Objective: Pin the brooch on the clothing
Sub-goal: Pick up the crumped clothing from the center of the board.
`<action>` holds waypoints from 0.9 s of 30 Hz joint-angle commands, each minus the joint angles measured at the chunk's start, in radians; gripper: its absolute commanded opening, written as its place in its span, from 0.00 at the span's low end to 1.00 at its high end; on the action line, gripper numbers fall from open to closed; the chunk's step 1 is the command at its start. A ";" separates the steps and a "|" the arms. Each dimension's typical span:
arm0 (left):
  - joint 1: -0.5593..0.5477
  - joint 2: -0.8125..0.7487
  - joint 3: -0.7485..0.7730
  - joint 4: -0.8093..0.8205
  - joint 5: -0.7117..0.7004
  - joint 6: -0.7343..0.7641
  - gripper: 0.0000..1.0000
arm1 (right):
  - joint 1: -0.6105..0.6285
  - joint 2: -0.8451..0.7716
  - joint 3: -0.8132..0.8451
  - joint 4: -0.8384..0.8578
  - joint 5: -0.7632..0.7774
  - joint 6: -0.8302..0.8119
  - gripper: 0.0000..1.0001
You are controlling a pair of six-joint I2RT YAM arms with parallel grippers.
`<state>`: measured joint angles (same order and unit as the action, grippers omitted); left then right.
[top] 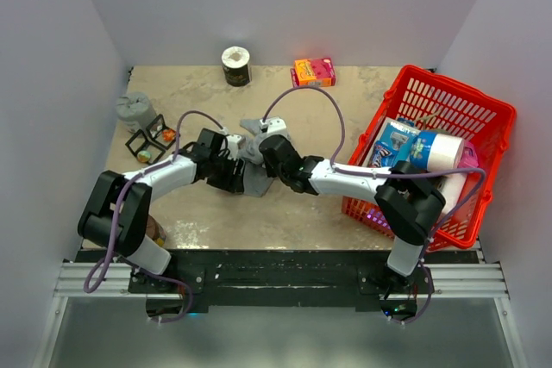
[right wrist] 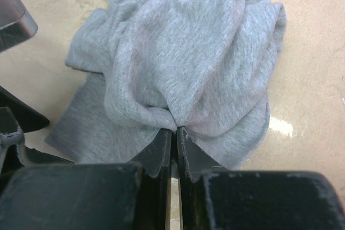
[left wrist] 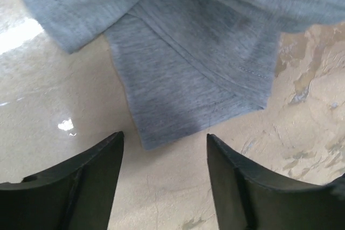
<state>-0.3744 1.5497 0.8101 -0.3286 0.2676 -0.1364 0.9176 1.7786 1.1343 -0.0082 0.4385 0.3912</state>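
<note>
At frame centre, the grey tank top (right wrist: pixel 183 52) is lying bunched.
Right gripper (right wrist: pixel 173 133) is pinching a fold; left gripper (left wrist: pixel 163 138) is hovering, jaws apart, above a hem.

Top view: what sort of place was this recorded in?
Likely a robot test cell in a lab, not a home: plain pale walls box in a table, and a red basket of packaged goods sits as a prop near the grey top.
</note>
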 commanded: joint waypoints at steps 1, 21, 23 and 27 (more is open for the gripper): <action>-0.029 0.045 0.015 -0.018 0.045 0.014 0.55 | -0.006 -0.039 -0.022 0.016 0.020 0.018 0.01; 0.083 -0.640 -0.106 0.140 -0.514 -0.038 0.00 | -0.022 -0.451 0.143 -0.173 0.224 -0.161 0.00; 0.120 -0.744 -0.139 0.178 -0.554 -0.043 0.00 | -0.022 -0.491 0.179 -0.182 0.258 -0.192 0.00; 0.204 -0.807 -0.152 0.200 -0.562 -0.058 0.00 | -0.022 -0.585 0.225 -0.165 0.292 -0.247 0.00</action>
<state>-0.2260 0.7647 0.6796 -0.1932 -0.2028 -0.1699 0.9012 1.2728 1.2827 -0.1932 0.6323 0.2310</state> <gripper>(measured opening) 0.024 0.050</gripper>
